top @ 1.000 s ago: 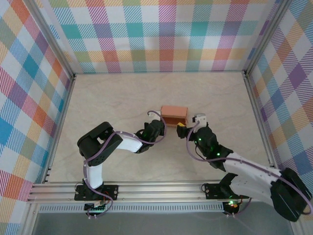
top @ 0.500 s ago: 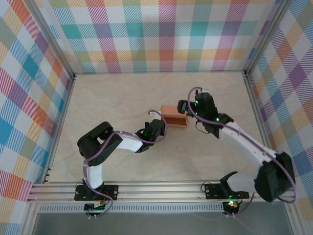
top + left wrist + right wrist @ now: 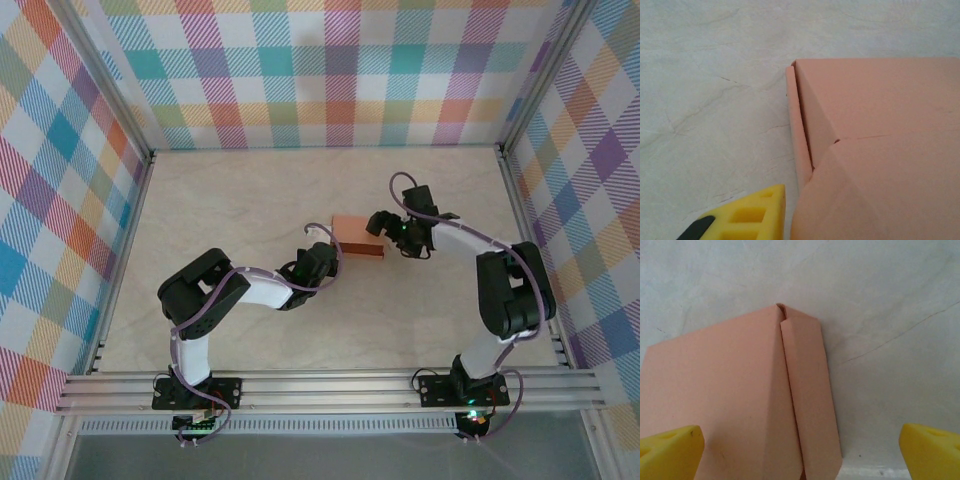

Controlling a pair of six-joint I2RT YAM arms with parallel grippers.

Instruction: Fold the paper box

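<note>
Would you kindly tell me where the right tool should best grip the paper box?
Probably the narrow folded side panel at the right end of the paper box, coming from that end: it is thin, and the open right tool straddles it.

salmon-orange paper box [image 3: 352,235]; pastel plaid walls [image 3: 340,70]; beige marbled table [image 3: 230,200].

the whole table [image 3: 250,200] is taken in by a fixed camera set high above its near edge, tilted down and forward. the paper box [image 3: 357,236] is seen very closely by both wrist cameras, low over the surface: from its near-left and from its right. the box is shared by all three views.
</note>
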